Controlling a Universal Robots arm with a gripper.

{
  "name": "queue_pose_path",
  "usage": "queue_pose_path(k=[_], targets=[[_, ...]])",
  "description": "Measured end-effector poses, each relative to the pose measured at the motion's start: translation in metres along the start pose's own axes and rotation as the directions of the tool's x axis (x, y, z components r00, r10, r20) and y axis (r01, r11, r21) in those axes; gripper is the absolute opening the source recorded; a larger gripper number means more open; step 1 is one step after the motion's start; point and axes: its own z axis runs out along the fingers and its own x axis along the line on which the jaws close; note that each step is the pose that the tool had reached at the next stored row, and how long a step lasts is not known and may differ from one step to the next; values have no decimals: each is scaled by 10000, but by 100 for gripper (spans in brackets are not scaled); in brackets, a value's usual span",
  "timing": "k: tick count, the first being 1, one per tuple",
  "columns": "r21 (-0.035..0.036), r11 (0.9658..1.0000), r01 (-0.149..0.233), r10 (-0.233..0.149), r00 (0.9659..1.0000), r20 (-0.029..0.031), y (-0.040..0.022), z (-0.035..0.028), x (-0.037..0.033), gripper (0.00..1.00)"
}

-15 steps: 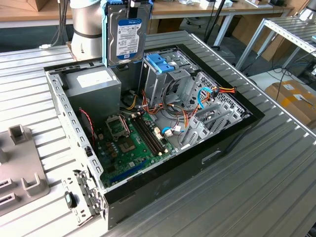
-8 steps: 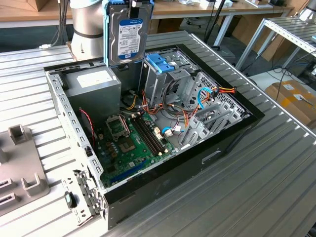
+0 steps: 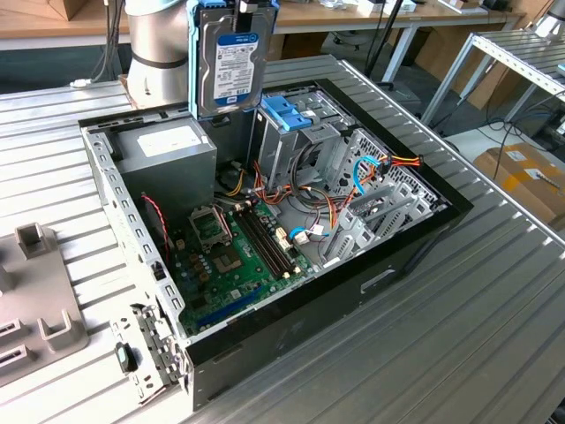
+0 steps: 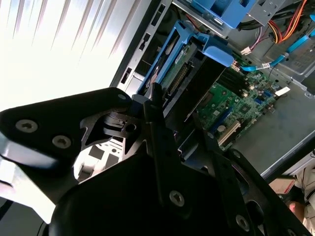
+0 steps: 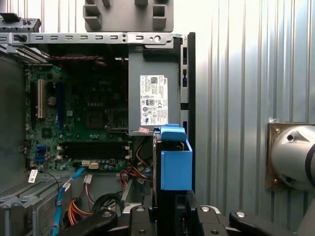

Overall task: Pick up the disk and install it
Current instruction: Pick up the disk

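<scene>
Black claw (image 4: pixel 177 108) linkages crowd the second wrist view. Its two slim fingers (image 4: pixel 158 128) reach forward on either side of the disk (image 4: pixel 184 78) and are closed onto it. The exact spots where they press the metal are lost in shadow.

In the first wrist view the disk (image 5: pixel 175 162) is seen edge-on, so little more than a light-blue rail shows, standing straight out from the claw (image 5: pixel 172 211). In the exterior view the disk (image 3: pixel 231 62) hangs upright with its label (white, with a blue band) facing the camera. Its upper end is cut off by the picture's edge, and it hides part of the grey robot arm (image 3: pixel 159 35) behind it.

The disk's lower edge sits above the open computer case (image 3: pixel 424 238), over the gap between the grey power supply (image 3: pixel 168 146) and the metal drive cage (image 3: pixel 291 150). I cannot tell whether it touches anything there. A blue bracket (image 3: pixel 287 110) tops the cage just beside the disk, on the exterior view's right.

Deeper in the case lies the green motherboard (image 3: pixel 234 256), and orange and blue cables (image 3: pixel 371 172) tangle beside the cage. The case rests on a ribbed metal counter (image 3: pixel 477 336), with grey fixtures (image 3: pixel 40 291) well apart on the exterior view's left.
</scene>
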Motion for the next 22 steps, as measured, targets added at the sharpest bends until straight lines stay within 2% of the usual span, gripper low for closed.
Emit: queue_pose_path(k=[15, 19, 22], targets=[[0, 10000, 0, 0, 10000, 0, -66, 0, 0, 35], [0, 10000, -1, 1, 10000, 0, -113, -1, 1, 35], [0, 10000, 0, 0, 10000, 0, -176, -1, 1, 35]])
